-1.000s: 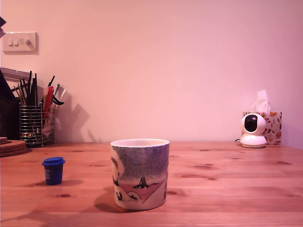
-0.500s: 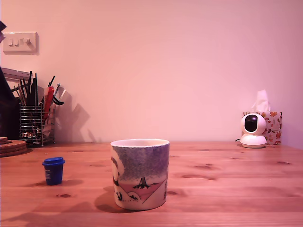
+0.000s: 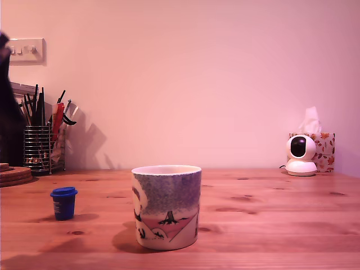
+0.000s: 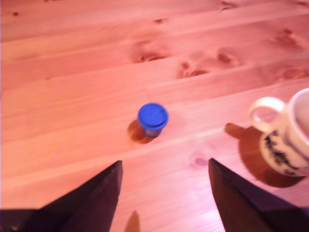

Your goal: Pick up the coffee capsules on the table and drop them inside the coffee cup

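A blue coffee capsule stands upright on the wooden table, to the exterior view's left of the coffee cup. In the wrist view the same capsule sits ahead of my gripper, beyond the gap between the fingertips. The dark fingers are spread wide with nothing between them. The cup shows at the edge of that view, handle toward the capsule. In the exterior view only a blurred dark part of my arm shows at the left edge, above and behind the capsule.
At the exterior view's back left are a wire pen holder and a round wooden board. A white camera and a tissue box stand at the back right. Bare table lies between cup and capsule.
The dark arm at the exterior view's left edge has come further into view. Capsule and cup have not moved.
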### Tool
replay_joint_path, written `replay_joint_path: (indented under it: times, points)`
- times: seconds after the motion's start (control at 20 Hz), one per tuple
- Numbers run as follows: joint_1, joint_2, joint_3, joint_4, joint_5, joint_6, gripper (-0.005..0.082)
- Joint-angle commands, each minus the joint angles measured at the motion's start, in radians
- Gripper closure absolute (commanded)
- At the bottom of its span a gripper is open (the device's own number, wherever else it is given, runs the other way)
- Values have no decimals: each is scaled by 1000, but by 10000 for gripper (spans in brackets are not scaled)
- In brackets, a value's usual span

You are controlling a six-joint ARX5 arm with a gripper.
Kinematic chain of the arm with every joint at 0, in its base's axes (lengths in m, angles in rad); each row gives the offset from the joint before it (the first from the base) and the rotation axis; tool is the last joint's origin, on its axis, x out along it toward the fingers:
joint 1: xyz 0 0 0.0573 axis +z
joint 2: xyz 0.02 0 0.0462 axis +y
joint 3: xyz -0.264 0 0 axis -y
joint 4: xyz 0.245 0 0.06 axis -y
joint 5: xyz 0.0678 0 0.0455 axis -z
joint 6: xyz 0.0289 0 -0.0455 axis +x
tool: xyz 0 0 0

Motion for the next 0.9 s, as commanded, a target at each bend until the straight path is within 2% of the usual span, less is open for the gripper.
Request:
replay_joint_path:
  times: [0.0, 0.3, 0.85]
  points:
    - [-2, 5, -43, 28, -4, -7, 252]
    - [-2, 5, -89, 151, -24, 8, 252]
    - [-1, 5, -233, 452, -36, 153, 252]
